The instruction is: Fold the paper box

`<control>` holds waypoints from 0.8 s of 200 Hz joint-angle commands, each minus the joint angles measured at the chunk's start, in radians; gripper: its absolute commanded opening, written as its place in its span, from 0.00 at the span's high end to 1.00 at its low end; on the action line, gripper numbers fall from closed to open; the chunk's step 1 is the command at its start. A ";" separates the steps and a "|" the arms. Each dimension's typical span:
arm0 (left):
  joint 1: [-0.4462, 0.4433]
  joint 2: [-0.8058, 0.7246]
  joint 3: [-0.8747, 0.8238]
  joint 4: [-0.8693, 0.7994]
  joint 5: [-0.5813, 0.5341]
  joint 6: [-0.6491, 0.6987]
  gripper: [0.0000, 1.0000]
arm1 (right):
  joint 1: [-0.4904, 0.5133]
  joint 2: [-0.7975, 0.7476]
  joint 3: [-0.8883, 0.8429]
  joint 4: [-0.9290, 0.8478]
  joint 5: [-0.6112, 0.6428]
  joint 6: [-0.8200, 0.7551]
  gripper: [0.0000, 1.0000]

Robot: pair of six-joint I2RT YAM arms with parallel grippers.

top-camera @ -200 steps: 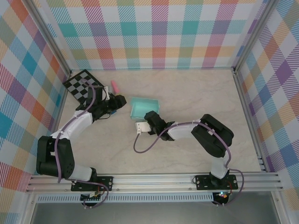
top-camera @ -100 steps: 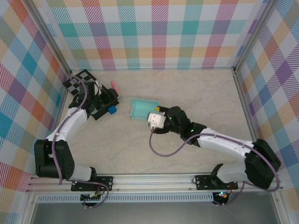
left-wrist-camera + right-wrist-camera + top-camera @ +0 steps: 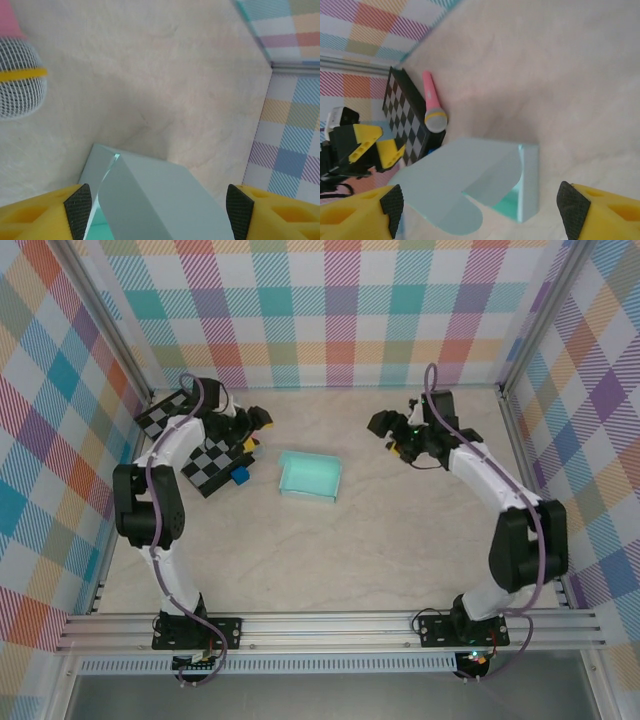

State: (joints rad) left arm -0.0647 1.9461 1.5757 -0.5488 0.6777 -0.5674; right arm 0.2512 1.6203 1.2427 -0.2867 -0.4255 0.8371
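Note:
The paper box (image 3: 310, 476) is pale mint-cyan card, lying on the table's middle-left, partly folded with a rounded flap loose at one open end. My left gripper (image 3: 255, 432) hangs open to the left of the box, above the checkerboard's edge, holding nothing. In the left wrist view the box (image 3: 165, 200) shows below and between the black pads (image 3: 79, 210). My right gripper (image 3: 392, 435) is open, up at the back right, well apart from the box. In the right wrist view the box (image 3: 470, 185) lies between the spread fingertips (image 3: 570, 207), its teal inside showing.
A black-and-white checkerboard (image 3: 205, 462) lies at the left wall, with a small dark-blue cube (image 3: 241, 477) at its right edge. A pink microphone (image 3: 432, 102) with a grey mesh head (image 3: 20, 75) lies beside the board. Plaid walls enclose the table on three sides.
The right arm has swung away from the box, up to the back right. The left arm has drawn back over the checkerboard. The box has stayed in place.

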 commanded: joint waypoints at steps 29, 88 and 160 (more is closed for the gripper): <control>-0.083 0.071 0.024 -0.046 0.142 -0.081 0.27 | 0.028 0.160 0.033 0.066 -0.258 0.396 0.18; -0.116 0.052 -0.050 -0.008 0.167 -0.091 0.29 | 0.064 0.252 0.059 0.149 -0.298 0.520 0.28; -0.157 0.037 -0.142 0.050 0.178 -0.104 0.31 | 0.079 0.279 0.056 0.126 -0.295 0.514 0.37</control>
State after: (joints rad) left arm -0.1944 2.0186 1.4452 -0.5285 0.8223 -0.6563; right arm 0.3218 1.8896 1.2831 -0.1585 -0.7013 1.3396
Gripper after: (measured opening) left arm 0.697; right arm 0.638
